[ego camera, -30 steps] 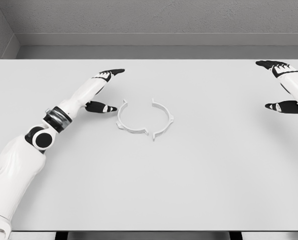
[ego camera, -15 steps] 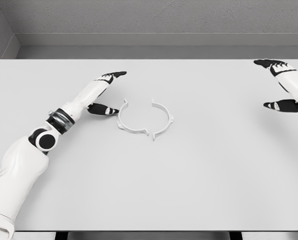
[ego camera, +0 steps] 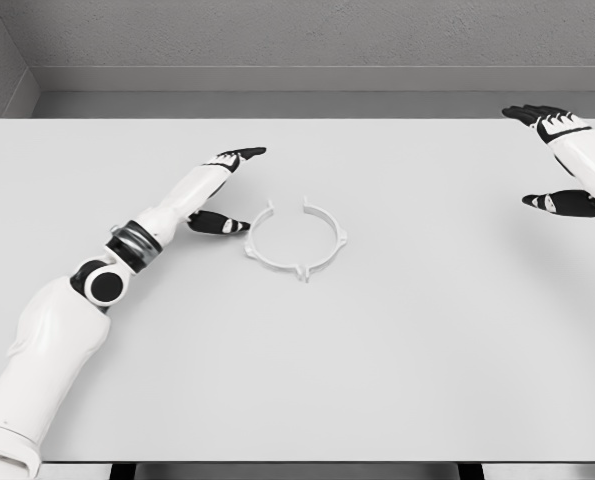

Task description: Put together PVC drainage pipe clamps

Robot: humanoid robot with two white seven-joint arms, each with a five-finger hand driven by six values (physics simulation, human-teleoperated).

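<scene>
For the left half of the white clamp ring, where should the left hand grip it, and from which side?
Probably the outer curve of the left clamp half, approached from the left, where the open left hand sits, its thumb nearest that arc. The piece lies flat and thin on the table, so pinching across the band near its tabs seems likeliest to hold.

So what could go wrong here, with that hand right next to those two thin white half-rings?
The left hand is open beside the left clamp half, holding nothing, so a nudge might slide it crooked instead of closing it. The gap at the top against the right clamp half may stay open. The right hand hovers far away and can't brace that half, so the ring could skid across the table.
</scene>
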